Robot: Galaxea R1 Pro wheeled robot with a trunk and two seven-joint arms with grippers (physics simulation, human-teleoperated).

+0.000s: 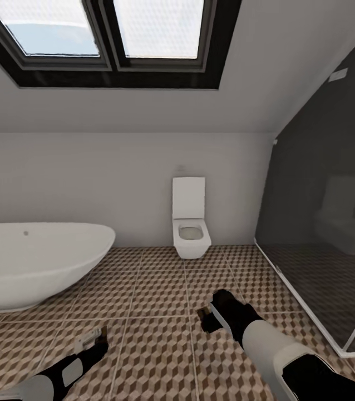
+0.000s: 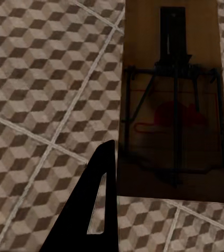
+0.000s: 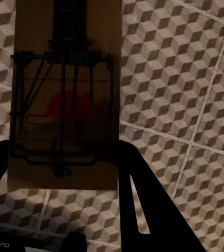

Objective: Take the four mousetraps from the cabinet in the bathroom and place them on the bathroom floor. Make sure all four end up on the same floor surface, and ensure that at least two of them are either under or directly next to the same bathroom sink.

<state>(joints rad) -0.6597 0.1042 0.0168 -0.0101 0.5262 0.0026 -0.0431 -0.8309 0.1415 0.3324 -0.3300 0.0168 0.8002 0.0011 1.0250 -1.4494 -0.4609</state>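
Note:
Each of my grippers carries one mousetrap above the bathroom floor (image 1: 161, 289). My left gripper (image 1: 91, 344) is shut on a flat brown wooden mousetrap (image 1: 88, 337) low at the left. In the left wrist view that mousetrap (image 2: 172, 105) shows its dark wire and red print, clamped between the black fingers (image 2: 93, 202). My right gripper (image 1: 215, 318) is shut on a second mousetrap (image 1: 205, 322). The right wrist view shows this mousetrap (image 3: 67, 94) between the fingers (image 3: 141, 202), over cube-patterned tiles (image 3: 185, 79). The cabinet and the bathroom sink are out of view.
A white oval bathtub (image 1: 33, 262) stands at the left and a white toilet (image 1: 191, 234) against the far wall. A dark glass shower enclosure (image 1: 322, 234) with a raised edge runs along the right. Skylight windows (image 1: 105, 33) sit in the sloped ceiling.

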